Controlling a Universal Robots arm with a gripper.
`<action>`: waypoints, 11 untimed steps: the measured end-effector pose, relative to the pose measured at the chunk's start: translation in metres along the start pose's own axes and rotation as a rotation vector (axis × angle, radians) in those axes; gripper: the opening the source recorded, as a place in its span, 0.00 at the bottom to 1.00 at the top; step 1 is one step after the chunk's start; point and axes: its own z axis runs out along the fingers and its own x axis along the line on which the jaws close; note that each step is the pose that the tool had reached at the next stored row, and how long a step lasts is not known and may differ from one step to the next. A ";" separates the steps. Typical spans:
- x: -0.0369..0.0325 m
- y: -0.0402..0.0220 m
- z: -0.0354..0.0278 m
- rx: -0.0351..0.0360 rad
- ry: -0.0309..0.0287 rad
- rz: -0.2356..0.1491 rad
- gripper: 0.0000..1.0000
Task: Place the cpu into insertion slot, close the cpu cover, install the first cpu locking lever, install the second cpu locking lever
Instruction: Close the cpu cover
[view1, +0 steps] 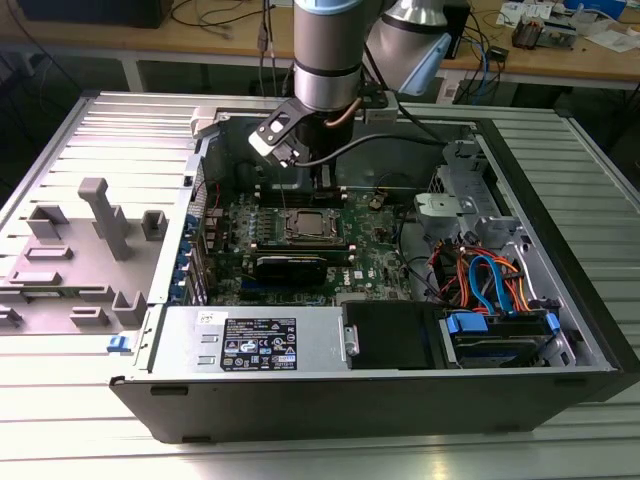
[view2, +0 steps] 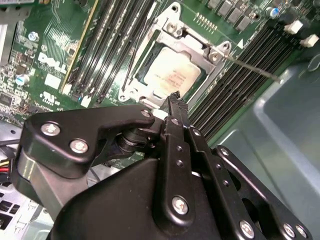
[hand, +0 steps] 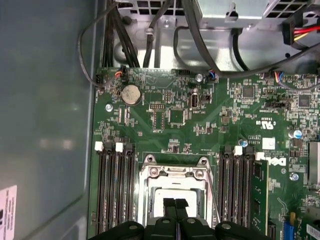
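silver-grey with a dull, faintly beige sheen, small and square: cpu (view2: 171, 75), lying flat inside insertion slot (view2: 142, 75), dark rim showing round its edge. framed by cpu cover (view2: 207, 70), thin bright metal with a large square window, down flat over the chip's border, screw heads at its corners. thin wire lever (view2: 252, 67) sticking out from one corner of the frame, across black memory slots (view2: 240, 85). end effector (view2: 174, 99) at the chip's edge, fingertips pressed together, gripping nothing; contact with the chip not clear. same closed end effector (hand: 175, 204) in the first wrist view. in the exterior view, cpu (view1: 305, 225) near the middle of green motherboard (view1: 375, 260), arm (view1: 325, 50) standing at twelve o'clock of it, blue and orange cables (view1: 490, 280) at three o'clock, grey plastic fixture (view1: 100, 230) at nine o'clock, outside computer case (view1: 400, 400) on ribbed metal counter (view1: 60, 420).
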 end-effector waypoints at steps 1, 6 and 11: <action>0.0000 -0.0006 0.0002 0.0005 0.0000 0.000 0.11; 0.0001 -0.0020 0.0003 0.0006 0.0001 0.000 0.11; 0.0002 -0.0029 0.0003 0.0006 0.0002 0.000 0.11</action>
